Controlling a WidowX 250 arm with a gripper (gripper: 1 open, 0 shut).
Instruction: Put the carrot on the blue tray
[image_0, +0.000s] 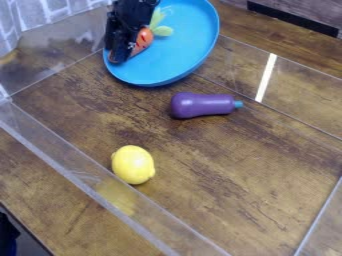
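"Where is the gripper (130, 45)?"

"Over the left side of the blue tray (189, 43), dark against it, reaching in from the top of the view. Its jaws are drawn together, narrow rather than wide."

"Is it holding anything?"

"I can't tell. Its fingers sit right against the carrot (144, 38) as we see it, and they cover part of it, so the grip itself is hidden."

"And the carrot?"

"Within the tray's outline, in its upper left part. You can see some orange beside the dark fingers, and the green leafy top (158, 20) pokes out toward the tray's upper edge. Whether it rests on the tray's surface, I can't make out."

"What comes next, going outward from the tray?"

"The purple eggplant (205, 105), just below the tray's lower right side. It lies on its side on the wooden table (160, 135), its blue-green end pointing right, away from the tray."

"Anything to the right?"

"A white strip (266, 76) on the table, slanting, right of the tray."

"And farther down?"

"The yellow lemon (132, 165), well apart from the tray, below it. A clear barrier (100, 182) runs past the lemon's left side, slanting down from left of the tray."
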